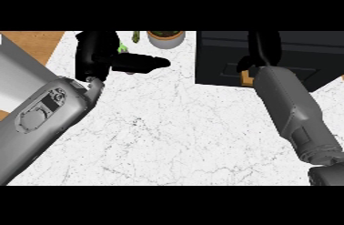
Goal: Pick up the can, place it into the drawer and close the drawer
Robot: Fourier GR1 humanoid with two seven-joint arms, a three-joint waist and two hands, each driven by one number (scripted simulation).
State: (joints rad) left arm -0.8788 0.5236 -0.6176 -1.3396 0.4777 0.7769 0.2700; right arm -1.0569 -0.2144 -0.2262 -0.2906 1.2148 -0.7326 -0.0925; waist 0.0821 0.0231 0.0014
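The black drawer point(295, 55) sits at the counter's far right, seen from above. My right hand point(263, 46) reaches over it, pointing away from me, with the thumb low at its left side. A small tan patch point(247, 77) shows beside the wrist; I cannot tell whether it is the can or part of the drawer. No can shows plainly anywhere. My left hand point(94, 55) rests at the far left of the counter, thumb stuck out to the right, holding nothing.
A round pot point(166, 38) with green inside stands at the back, between the hands. Small green bits point(123, 47) peek out behind the left hand. The white marble counter point(181, 128) ends at the left beside a wooden surface point(30, 43).
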